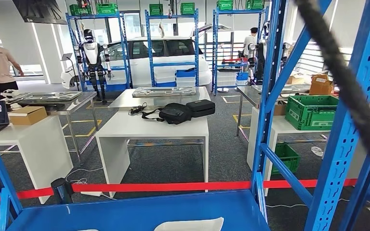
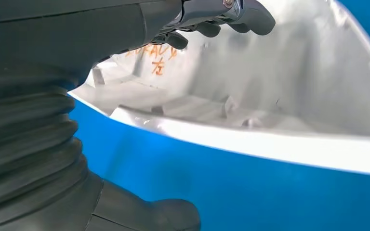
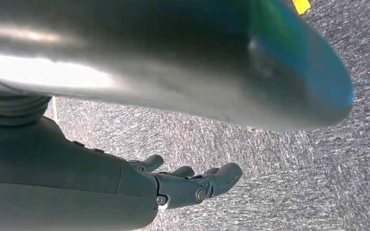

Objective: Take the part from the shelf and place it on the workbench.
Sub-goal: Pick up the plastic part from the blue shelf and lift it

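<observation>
The white moulded plastic part (image 2: 250,110) on the blue metal shelf (image 2: 183,178) is reached over by the left hand (image 2: 212,19), fingers curled above it, nothing gripped; the right hand (image 3: 192,185) hangs apart, empty.

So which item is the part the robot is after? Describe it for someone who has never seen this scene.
Start at the blue shelf closest to the camera in the head view. The part is the white moulded piece lying on it at the bottom edge. The left wrist view shows its hollow ribbed inside with orange handwriting, under the left hand.
</observation>
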`<state>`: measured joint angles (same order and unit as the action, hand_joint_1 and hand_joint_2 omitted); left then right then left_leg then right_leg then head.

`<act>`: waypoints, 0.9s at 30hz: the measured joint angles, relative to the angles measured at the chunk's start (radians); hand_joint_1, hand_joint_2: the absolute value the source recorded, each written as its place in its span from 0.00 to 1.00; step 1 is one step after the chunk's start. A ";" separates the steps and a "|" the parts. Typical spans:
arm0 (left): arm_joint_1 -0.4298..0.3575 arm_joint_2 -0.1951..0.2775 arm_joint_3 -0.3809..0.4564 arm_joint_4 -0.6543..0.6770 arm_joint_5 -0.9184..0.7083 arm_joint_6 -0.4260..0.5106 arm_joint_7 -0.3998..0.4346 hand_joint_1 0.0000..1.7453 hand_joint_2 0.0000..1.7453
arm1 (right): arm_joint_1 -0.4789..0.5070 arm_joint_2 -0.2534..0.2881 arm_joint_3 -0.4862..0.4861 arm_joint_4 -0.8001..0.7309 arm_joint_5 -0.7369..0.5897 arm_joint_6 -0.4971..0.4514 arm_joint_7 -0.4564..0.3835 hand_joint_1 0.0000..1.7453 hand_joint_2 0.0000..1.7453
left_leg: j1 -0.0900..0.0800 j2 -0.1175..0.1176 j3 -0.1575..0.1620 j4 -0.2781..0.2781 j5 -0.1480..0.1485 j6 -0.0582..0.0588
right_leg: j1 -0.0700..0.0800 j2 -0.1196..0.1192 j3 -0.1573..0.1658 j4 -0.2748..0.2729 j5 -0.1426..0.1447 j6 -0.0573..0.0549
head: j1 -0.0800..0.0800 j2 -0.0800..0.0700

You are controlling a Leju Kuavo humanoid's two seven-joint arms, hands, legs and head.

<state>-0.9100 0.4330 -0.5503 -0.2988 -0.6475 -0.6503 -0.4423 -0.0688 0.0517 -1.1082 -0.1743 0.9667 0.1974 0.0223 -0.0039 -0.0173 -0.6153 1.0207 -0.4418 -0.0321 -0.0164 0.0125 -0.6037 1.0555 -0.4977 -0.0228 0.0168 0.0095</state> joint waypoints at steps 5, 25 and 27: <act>0.002 0.001 -0.010 0.003 -0.007 0.005 0.007 0.91 1.00 | 0.000 0.000 0.000 0.000 0.000 -0.002 0.002 0.00 0.00 | 0.000 0.000 0.000 0.000 0.000 0.000 | 0.000 0.000 0.000 0.000 0.000 0.000 | 0.000 0.000; 0.020 -0.002 -0.019 -0.007 0.026 0.101 -0.048 1.00 1.00 | 0.000 0.002 0.000 0.000 0.009 0.005 -0.006 0.00 0.00 | 0.000 0.000 0.005 -0.001 -0.001 0.001 | 0.000 0.000 0.005 0.000 0.000 0.001 | 0.000 0.000; 0.029 -0.003 -0.018 -0.012 0.034 0.116 -0.066 1.00 1.00 | 0.000 0.002 0.000 0.000 0.008 0.008 -0.008 0.00 0.00 | 0.000 0.000 0.006 -0.001 -0.001 0.001 | 0.000 0.000 0.005 0.000 0.000 0.001 | 0.000 0.000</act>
<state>-0.8808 0.4304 -0.5686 -0.3105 -0.6132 -0.5343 -0.5079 -0.0692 0.0538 -1.1082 -0.1743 0.9752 0.2051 0.0147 -0.0040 -0.0171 -0.6096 1.0201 -0.4430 -0.0306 -0.0164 0.0127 -0.5983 1.0552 -0.4981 -0.0222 0.0168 0.0095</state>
